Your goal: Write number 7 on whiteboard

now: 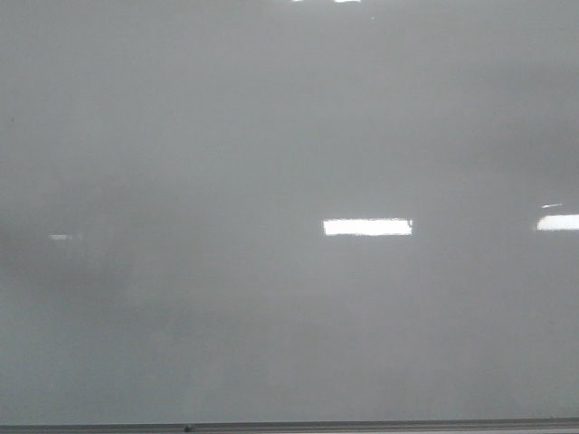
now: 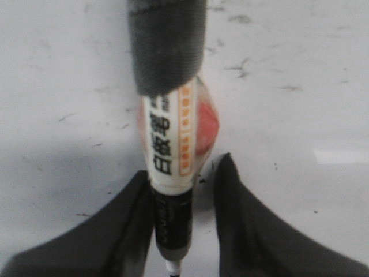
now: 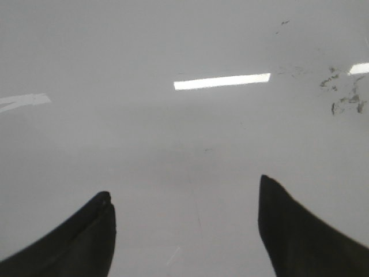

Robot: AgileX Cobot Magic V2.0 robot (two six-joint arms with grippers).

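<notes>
Pale grey-white and glossy, the whiteboard [image 1: 271, 136] fills the whole front view, with a thin metal edge running along its bottom. No marker line shows on it in that view; the surface carries only bright rectangular light reflections, one right of centre and another at the right edge, plus a faint glint on the left.

In the left wrist view the board surface [image 2: 300, 69] lies behind the left gripper [image 2: 185, 179] and shows scattered small dark smudges and specks, none forming a readable figure. That gripper has its two dark fingers [image 2: 248, 219] partly closed around a marker [image 2: 170, 144], which stands between them. Its white barrel bears black printed characters and an orange strip, a dark grey textured wrap covers the far end, and a black section leads to a pale tip at the picture's lower edge. One finger presses against the barrel; a narrow gap shows between the barrel and the other finger. A reddish-orange patch sits beside the barrel, too blurred to identify.

In the right wrist view the right gripper [image 3: 187, 225] is spread wide, its two dark fingers [image 3: 300, 231] well apart with nothing between them. Behind it the board [image 3: 173, 144] shows a long bright reflection and a cluster of dark smudges near one corner.
</notes>
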